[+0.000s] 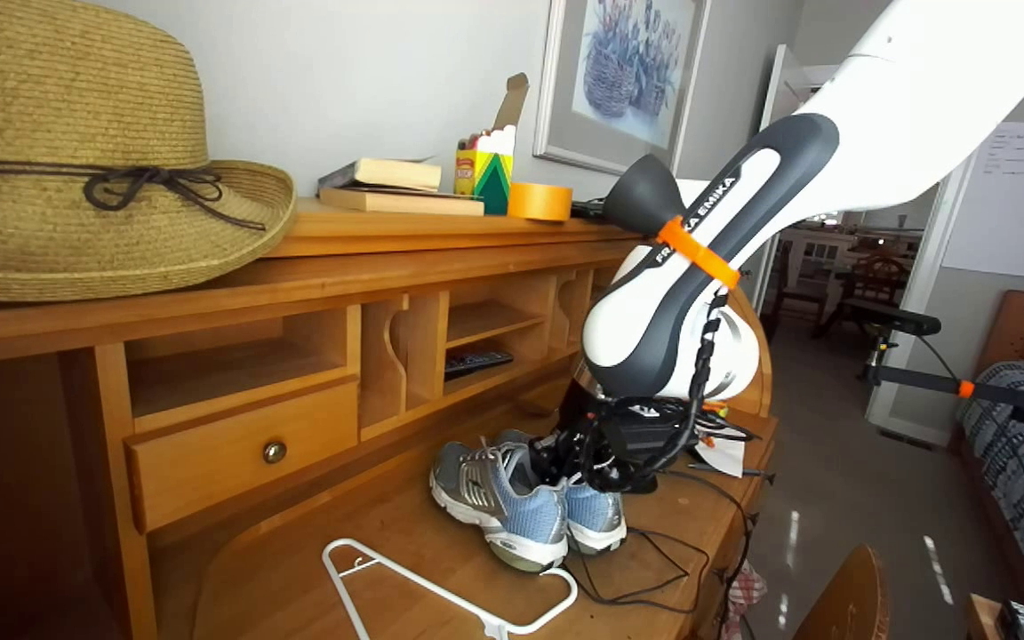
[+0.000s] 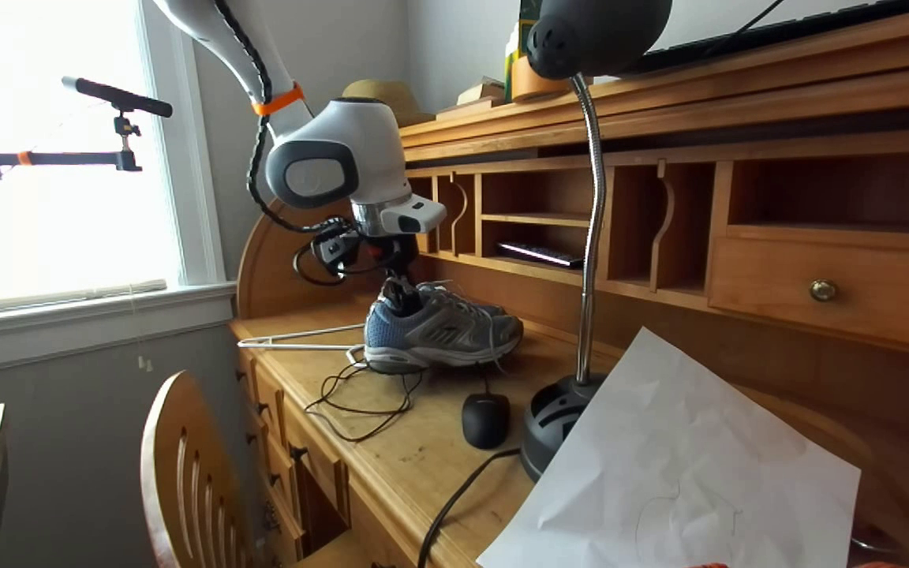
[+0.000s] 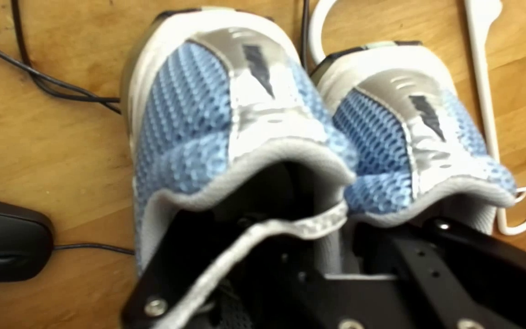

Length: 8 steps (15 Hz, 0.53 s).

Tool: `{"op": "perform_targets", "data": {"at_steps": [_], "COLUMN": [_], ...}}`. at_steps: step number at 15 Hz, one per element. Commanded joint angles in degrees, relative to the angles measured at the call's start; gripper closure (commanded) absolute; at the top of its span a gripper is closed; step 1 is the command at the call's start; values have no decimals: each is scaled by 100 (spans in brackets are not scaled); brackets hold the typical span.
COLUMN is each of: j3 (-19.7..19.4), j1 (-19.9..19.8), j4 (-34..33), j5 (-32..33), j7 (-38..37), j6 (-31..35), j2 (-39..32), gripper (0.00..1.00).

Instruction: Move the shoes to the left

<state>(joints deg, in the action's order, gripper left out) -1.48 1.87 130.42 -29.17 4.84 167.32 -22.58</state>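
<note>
Nearest, in an exterior view, a creased white paper sheet (image 2: 683, 473) overlaps the base of a dark-grey desk lamp with a silver gooseneck (image 2: 596, 197), and just beside that base sits a rounded black mouse (image 2: 486, 420). Beyond the mouse, side by side with toes toward the back of the light-brown wooden desk (image 2: 435, 430), are the grey sneakers with light-blue mesh heels and white laces (image 2: 447, 335); whether their soles rest fully on the wood I cannot tell. A black two-fingered gripper (image 2: 401, 292), hanging from a white jointed arm (image 2: 375, 150), has one finger down in each opening, its jaws clenched on the adjoining sides of the sneakers. A thin black cable (image 3: 76, 97) loops near the heels, and a white plastic hanger (image 1: 423, 581) lies just beside them. Farther back, a dark remote control (image 1: 476, 360) lies in an open compartment (image 2: 537, 237), and on the ledge (image 1: 441, 233) above are an orange cylinder (image 1: 540, 202), a yellow-and-green cardboard box (image 1: 487, 182) and, farthest along, a tan straw hat (image 2: 393, 101).
</note>
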Motion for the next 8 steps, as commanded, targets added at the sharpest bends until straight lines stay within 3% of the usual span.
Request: {"op": "perform_targets", "data": {"at_steps": [1,5,8], "j3": [-472,-452,-136], "j1": [437,451,277], "j4": [355,495,507], "j5": [1173,1694,1543], "j7": [-1358,-2036,-1993], "j6": [-132,-403,-879], "j2": [636,1220,1619], "gripper": [96,96,96]}}
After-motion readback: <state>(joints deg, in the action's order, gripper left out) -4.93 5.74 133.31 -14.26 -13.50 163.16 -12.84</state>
